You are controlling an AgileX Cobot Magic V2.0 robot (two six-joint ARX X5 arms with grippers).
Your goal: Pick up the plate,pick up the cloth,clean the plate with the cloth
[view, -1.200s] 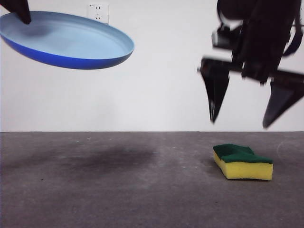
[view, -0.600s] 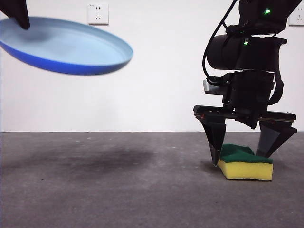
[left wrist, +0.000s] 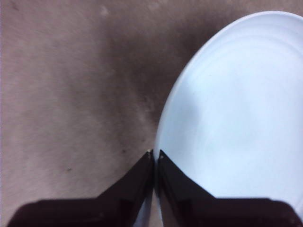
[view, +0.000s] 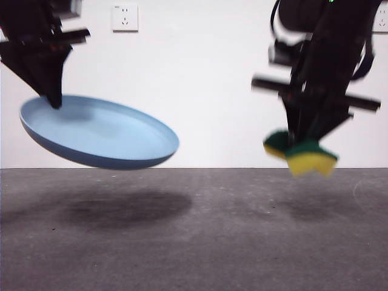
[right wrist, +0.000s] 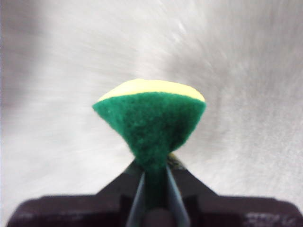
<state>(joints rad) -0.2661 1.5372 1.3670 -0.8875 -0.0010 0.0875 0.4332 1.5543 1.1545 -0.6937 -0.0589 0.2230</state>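
In the front view, both pick-ups are looking done: the plate (view: 100, 132) is hanging in the air on the left side, tilted, well above the table (view: 194, 242), and the cloth (view: 301, 155) is hanging in the air on the right side, also clear of the table. The two are well apart, so I am judging that the cleaning itself is not yet begun.

In the left wrist view, the left gripper (left wrist: 155, 154) is pinching the plate's rim, with its jaws almost pressed together, one on each face of the rim.

In the right wrist view, the right gripper (right wrist: 155, 165) is squeezing the cloth (right wrist: 150, 127) at its middle; the jaws are nearly together, and the green layer is bulging out beyond them.
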